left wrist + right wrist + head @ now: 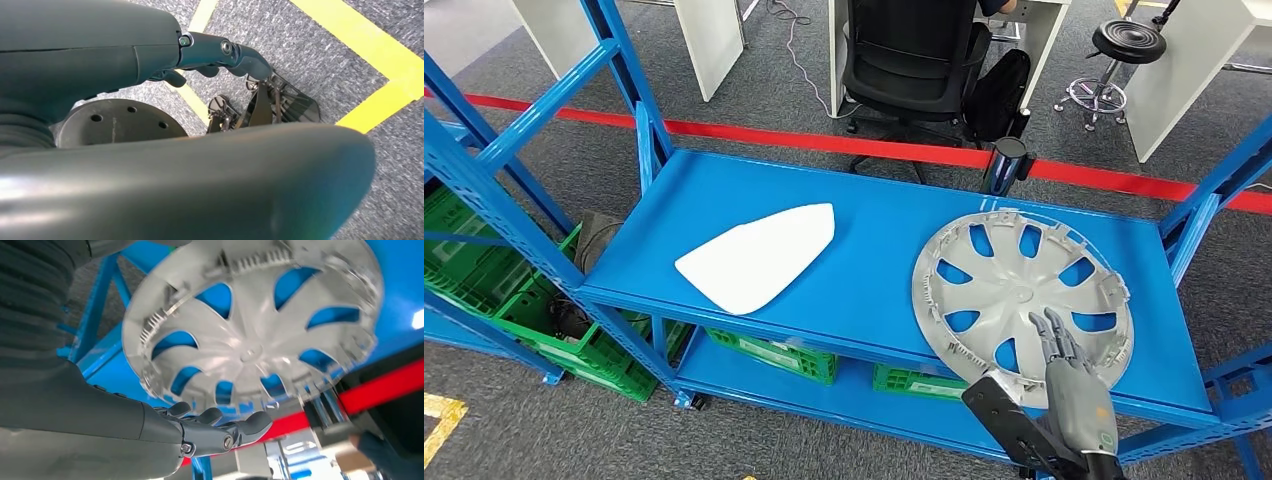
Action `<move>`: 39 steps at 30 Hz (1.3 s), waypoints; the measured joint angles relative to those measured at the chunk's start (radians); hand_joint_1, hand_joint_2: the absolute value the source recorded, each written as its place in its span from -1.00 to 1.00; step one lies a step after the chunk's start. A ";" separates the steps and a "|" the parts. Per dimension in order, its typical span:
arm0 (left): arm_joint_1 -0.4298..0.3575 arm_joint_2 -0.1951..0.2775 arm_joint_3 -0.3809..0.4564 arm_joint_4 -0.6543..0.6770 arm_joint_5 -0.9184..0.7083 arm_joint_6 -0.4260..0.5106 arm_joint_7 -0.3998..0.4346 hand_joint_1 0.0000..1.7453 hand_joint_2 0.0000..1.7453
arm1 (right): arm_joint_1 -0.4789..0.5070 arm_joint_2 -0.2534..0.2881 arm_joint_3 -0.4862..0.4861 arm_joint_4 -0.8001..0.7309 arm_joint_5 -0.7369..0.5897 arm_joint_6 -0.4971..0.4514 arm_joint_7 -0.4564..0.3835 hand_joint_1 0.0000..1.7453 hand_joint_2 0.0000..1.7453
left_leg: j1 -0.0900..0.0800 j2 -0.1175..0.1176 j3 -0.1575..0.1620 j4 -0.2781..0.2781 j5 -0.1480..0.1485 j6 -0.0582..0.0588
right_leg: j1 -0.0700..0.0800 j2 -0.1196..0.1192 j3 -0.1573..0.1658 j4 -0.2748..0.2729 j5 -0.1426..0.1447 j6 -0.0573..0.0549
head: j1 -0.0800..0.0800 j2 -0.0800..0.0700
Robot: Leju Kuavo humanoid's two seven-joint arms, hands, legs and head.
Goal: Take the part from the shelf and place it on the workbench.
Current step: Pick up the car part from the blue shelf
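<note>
Right hand (1064, 365) open, fingers extended over hubcap (1014, 290) on shelf (874, 250), contact unclear. Left hand (220, 52) empty, fingers loosely apart.

Right hand (1064, 345) overlaps the wheel cover's (1014, 290) near rim (contact unclear).

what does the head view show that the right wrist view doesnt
The head view alone takes in the white panel lying flat on the left of the blue shelf, the green crates underneath, an office chair and a stool beyond the red barrier belt.

The right wrist view alone gives a close look at the clips around the rim of the silver wheel cover.

Both show that wheel cover lying on the shelf, with the right hand reaching over its near edge, fingers extended and holding nothing.
</note>
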 joint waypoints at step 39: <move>-0.006 0.028 -0.058 0.007 -0.152 0.089 -0.035 -1.00 -1.00 | -0.045 0.010 0.049 0.291 0.285 0.096 0.000 -1.00 1.00 | 0.000 0.000 0.000 0.000 0.000 0.000 | 0.000 0.000 0.000 0.000 0.000 0.000 | 0.000 0.000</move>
